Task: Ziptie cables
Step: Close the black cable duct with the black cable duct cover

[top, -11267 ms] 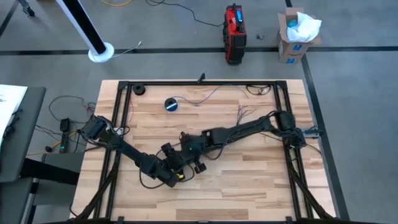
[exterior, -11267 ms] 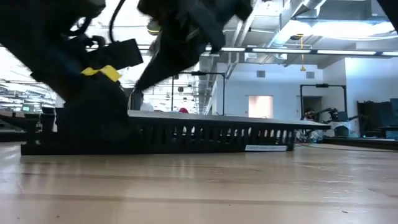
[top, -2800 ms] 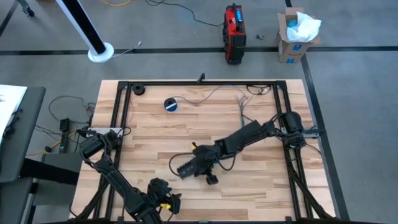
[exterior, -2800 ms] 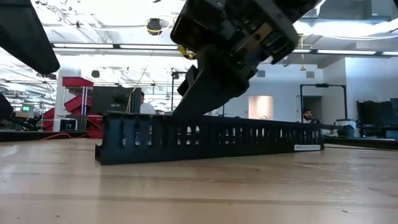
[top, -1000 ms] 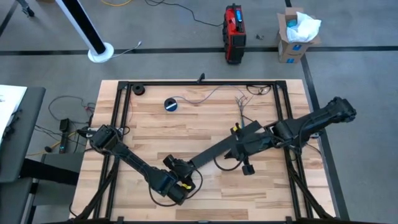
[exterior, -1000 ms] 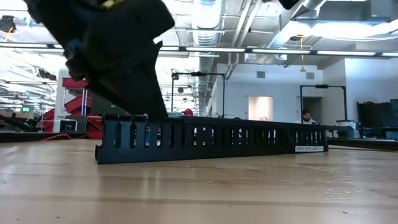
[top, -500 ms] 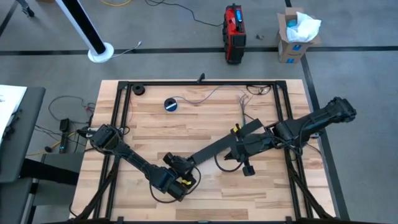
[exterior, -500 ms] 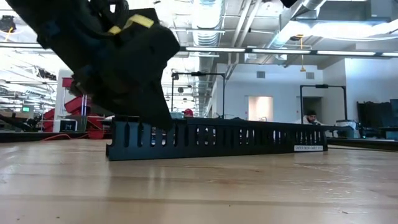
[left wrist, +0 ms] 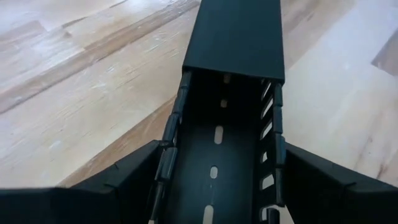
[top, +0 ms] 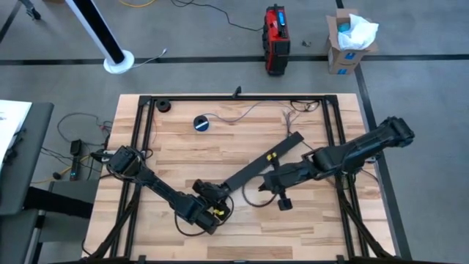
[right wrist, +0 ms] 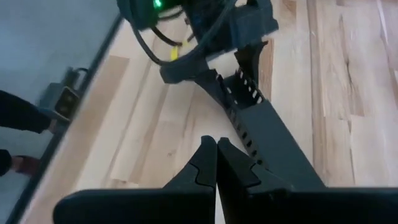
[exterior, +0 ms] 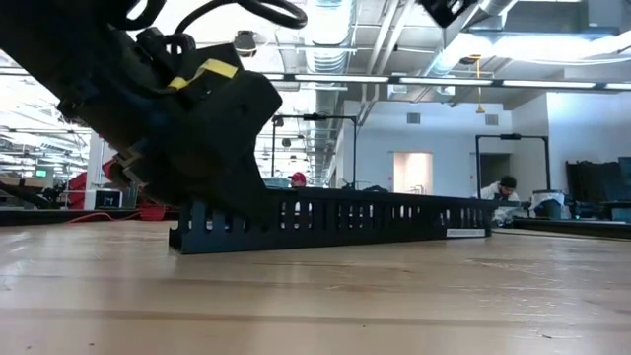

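A long black slotted channel (top: 256, 167) lies slantwise on the table, its top covered by a lid except at the near-left end, running from near left to far right. My left gripper (top: 214, 195) sits at its near-left end and shows as the dark bulk (exterior: 197, 128) in the low view. My right gripper (top: 265, 182) is shut on nothing, just on the near side of the channel's middle; its own view shows the channel (right wrist: 261, 130) beside the fingertips. The thin cables (top: 245, 111) lie loose by the far edge, with more wires (top: 292, 111) to their right. My left gripper straddles the channel's near-left end (left wrist: 224, 162), with one finger (left wrist: 134, 177) outside each slotted side wall. The fingers come in low from the near left and lie along the channel. The channel rests level on the table along its whole length.
A small blue tape roll (top: 201, 122) sits far left. Black frame rails (top: 146, 139) run along the table's left, far and right sides. A person (exterior: 505, 192) shows in the room beyond the table. Bare wood lies in front of the channel.
My right gripper now stands beside the channel. The channel has turned a little, its far end swinging toward the far edge. My left gripper has moved toward the far edge onto the channel's near end.
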`<state>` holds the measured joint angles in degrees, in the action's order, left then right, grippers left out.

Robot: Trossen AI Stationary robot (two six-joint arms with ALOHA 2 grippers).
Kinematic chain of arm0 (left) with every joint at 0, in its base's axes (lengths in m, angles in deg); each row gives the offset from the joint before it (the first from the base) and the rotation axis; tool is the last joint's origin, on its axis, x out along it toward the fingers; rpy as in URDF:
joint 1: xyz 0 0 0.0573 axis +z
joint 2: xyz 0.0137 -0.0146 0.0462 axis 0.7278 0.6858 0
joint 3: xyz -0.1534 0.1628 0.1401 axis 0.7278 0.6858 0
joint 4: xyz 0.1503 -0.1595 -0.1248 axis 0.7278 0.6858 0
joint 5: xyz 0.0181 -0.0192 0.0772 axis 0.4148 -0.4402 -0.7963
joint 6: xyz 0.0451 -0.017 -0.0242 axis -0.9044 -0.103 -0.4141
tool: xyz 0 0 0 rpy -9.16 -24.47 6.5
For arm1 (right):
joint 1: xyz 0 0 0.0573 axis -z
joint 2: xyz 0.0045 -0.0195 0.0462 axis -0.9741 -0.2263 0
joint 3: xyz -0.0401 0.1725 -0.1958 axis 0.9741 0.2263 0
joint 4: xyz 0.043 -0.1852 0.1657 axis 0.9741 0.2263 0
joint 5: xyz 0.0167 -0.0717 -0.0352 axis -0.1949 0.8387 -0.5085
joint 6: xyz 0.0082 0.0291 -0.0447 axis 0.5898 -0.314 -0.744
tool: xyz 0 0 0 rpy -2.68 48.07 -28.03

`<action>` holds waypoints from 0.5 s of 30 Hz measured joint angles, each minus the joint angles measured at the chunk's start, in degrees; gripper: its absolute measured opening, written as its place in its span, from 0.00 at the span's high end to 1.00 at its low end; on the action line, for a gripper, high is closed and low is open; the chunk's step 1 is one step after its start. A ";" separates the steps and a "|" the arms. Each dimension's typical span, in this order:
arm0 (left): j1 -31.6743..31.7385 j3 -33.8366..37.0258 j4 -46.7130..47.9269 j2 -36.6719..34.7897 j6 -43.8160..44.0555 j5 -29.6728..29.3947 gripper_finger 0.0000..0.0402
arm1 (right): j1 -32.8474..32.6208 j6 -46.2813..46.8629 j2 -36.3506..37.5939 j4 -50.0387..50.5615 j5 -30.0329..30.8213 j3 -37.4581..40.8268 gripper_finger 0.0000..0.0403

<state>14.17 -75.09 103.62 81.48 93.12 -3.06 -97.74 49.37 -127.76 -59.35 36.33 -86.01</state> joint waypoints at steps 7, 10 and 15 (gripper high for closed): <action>0.93 0.13 0.02 0.11 -0.22 -1.05 0.31 | 0.00 1.68 -8.82 -0.01 4.00 0.02 1.00; 1.22 0.13 0.02 0.11 -0.91 -0.93 0.31 | 0.00 2.76 -12.17 0.81 8.56 0.02 1.00; 1.27 0.13 0.00 0.11 -0.93 -0.50 0.33 | 0.62 -0.62 -16.00 0.19 11.03 -0.15 1.00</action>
<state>15.44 -74.96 103.63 81.59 92.19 -3.56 -97.12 48.76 -143.76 -59.16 47.36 -86.16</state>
